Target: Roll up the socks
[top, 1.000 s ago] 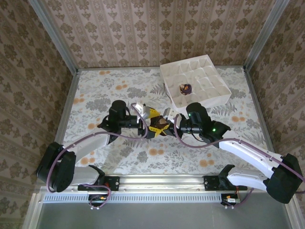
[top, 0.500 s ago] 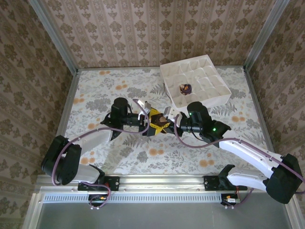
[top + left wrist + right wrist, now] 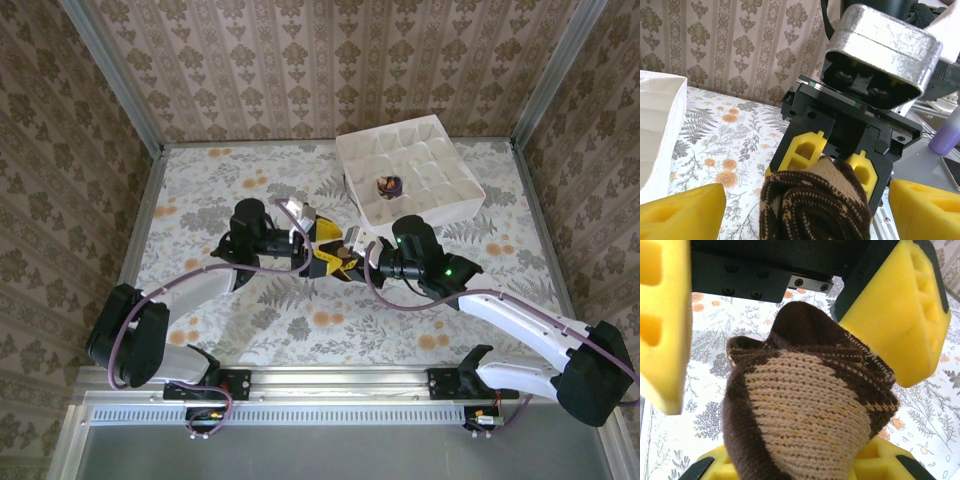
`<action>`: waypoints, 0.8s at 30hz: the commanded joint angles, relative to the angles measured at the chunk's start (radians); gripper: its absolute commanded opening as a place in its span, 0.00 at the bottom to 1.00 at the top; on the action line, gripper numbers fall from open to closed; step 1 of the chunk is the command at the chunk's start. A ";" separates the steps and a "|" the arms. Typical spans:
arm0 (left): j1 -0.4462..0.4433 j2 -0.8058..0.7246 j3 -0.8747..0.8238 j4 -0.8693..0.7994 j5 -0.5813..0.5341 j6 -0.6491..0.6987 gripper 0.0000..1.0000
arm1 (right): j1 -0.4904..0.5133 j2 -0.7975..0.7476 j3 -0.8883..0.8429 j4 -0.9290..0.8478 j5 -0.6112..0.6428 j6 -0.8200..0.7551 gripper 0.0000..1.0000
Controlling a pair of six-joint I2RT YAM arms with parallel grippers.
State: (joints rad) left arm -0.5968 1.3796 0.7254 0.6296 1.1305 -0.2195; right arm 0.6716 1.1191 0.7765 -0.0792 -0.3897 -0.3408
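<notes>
The brown sock, with tan and yellow diamond checks, is bunched into a lump above the table's middle. My right gripper is shut on it, and its yellow fingers pinch the lump from behind in the left wrist view. The knit bulges up out of my right gripper. My left gripper is open, with one yellow finger on each side of the brown sock. The purple sock sits as a small ball in one compartment of the white box.
The white divided box stands at the back right, just beyond the two grippers. Its wall shows at the left of the left wrist view. The floral tablecloth lies bare to the left and in front.
My left gripper has swung up and toward the far side, coming around the sock from the left. The right gripper has kept its hold and barely moved.
</notes>
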 commanded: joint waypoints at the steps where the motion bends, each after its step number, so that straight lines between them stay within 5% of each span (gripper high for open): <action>1: -0.013 0.009 0.052 -0.127 0.009 0.068 0.84 | -0.007 -0.011 0.006 0.008 -0.008 -0.010 0.00; 9: -0.017 0.028 0.067 -0.223 -0.048 0.104 0.84 | -0.007 -0.023 0.002 0.029 0.000 -0.004 0.00; 18: -0.033 0.080 0.068 -0.127 -0.056 -0.001 0.83 | -0.005 -0.040 -0.032 0.132 0.033 0.035 0.00; 21: -0.038 0.127 0.075 -0.034 -0.033 -0.083 0.70 | -0.005 -0.036 -0.037 0.162 0.038 0.047 0.00; 24: -0.034 0.184 0.078 0.111 0.003 -0.198 0.43 | -0.005 -0.031 -0.040 0.179 0.038 0.051 0.00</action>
State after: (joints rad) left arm -0.6281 1.5139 0.7815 0.5926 1.1286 -0.2928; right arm 0.6540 1.1042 0.7326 -0.0174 -0.3172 -0.3099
